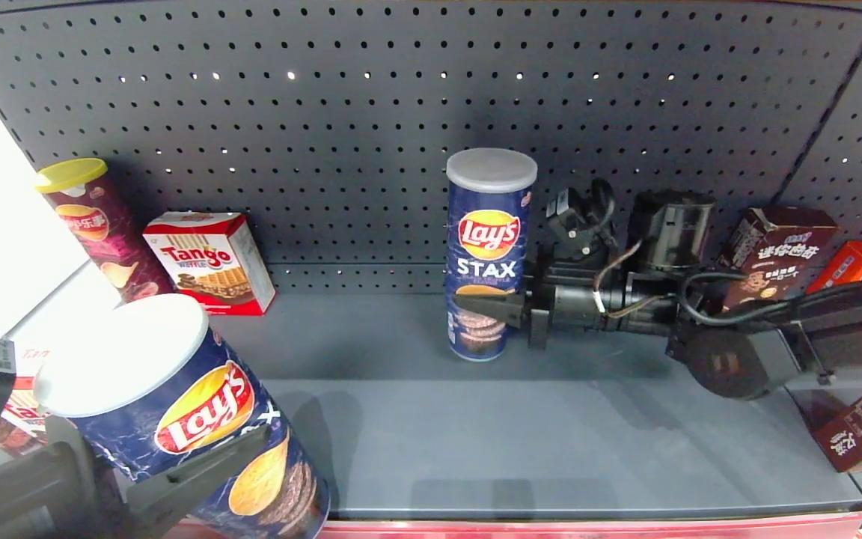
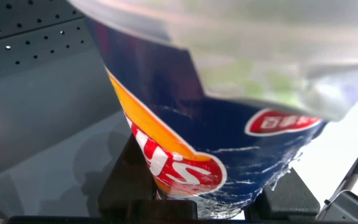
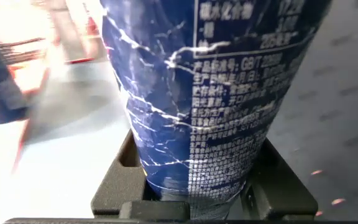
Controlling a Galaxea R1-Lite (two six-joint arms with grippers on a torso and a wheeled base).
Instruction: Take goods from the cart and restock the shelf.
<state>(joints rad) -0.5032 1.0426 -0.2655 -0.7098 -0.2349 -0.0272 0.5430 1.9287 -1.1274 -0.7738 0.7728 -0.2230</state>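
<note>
Cans of crisps sit in both grippers. The right gripper (image 1: pixel 487 313) comes in from the right and is closed around the lower half of the upright can (image 1: pixel 489 224), which seems to stand on the shelf (image 1: pixel 551 442) near the pegboard back (image 1: pixel 326 112). The left gripper (image 1: pixel 180 460) clamps the tilted can (image 1: pixel 169 397) at the shelf's front left corner, lid leaning left. I'd judge the next placing turns on this one: free shelf lies ahead, between the wafer box (image 1: pixel 210 258) and the upright can, and its long axis needs righting first
</note>
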